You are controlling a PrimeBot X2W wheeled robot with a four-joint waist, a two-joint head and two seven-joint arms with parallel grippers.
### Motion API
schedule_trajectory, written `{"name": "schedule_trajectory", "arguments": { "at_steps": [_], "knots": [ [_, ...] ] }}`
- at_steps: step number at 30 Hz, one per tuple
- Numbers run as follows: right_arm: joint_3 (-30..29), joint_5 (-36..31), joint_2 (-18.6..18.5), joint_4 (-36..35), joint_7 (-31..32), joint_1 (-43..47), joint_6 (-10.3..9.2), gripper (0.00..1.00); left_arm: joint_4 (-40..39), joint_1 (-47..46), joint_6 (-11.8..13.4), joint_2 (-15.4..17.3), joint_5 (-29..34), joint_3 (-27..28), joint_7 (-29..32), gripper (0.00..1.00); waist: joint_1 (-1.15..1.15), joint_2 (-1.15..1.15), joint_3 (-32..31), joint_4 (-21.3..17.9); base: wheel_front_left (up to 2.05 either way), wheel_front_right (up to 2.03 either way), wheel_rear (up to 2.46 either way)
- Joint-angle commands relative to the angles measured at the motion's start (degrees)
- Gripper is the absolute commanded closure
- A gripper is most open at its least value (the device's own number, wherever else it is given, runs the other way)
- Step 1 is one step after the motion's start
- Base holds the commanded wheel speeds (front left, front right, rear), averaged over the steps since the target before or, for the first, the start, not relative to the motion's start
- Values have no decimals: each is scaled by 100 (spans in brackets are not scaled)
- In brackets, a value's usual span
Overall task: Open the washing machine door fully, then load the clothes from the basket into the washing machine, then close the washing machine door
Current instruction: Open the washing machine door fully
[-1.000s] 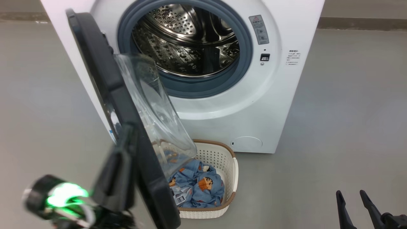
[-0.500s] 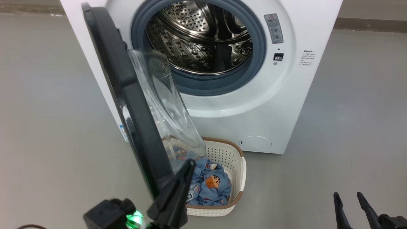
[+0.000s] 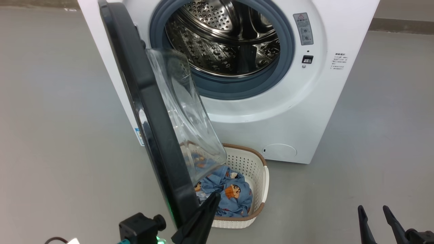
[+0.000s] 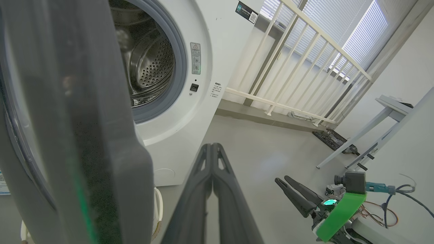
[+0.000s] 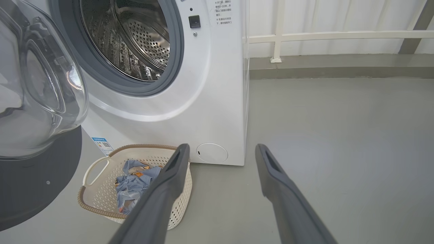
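From my seat, the washing machine door [image 3: 145, 98] stands swung out on its left-side hinge, nearly edge-on to the head camera. Its black ring runs from the upper left of the view down toward the bottom centre. Its glass bowl [image 3: 183, 112] bulges to the right, toward the washing machine [image 3: 288, 128]. The round opening faces me, with the grey gasket [image 3: 237, 88] and steel drum [image 3: 220, 37] exposed.

The basket [image 3: 261, 183] sits on the grey floor [image 3: 373, 118], just in front of the machine's base and below the opening. The clothes [image 3: 230, 196] lie crumpled inside it, blue with orange faces. I cannot tell which way its long side runs. The door's bowl hangs over the basket's left part, so I see some of the fabric only through glass.

My left gripper [image 3: 214, 197] has its 2 fingers pressed flat together on nothing. Its tip sits just beside the door's lower edge on the glass side, over the near rim of the basket. I cannot tell whether it touches the door. In the left wrist view, the door's dark rim looms at the left of those fingers.

My right gripper [image 3: 373, 207] sits low at the right, jaws spread and empty, well apart from the machine, pointing toward it. A white railing [image 4: 305, 51] stands beyond the machine.
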Motion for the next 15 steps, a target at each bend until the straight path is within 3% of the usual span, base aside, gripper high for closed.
{"name": "schedule_trajectory", "arguments": {
  "at_steps": [1, 15],
  "knots": [
    [151, -74, -70, -111, -70, -84, 9, 0, -75, -116, 31, -15, -54, 149, 22, 100, 0, 0, 29, 29, 0, 0, 0],
    [149, -121, -110, -149, -70, -209, 9, 0, 121, -355, 74, 21, -150, 334, -93, 100, 0, 0, 284, 172, 0, 0, 0]
  ]
}}
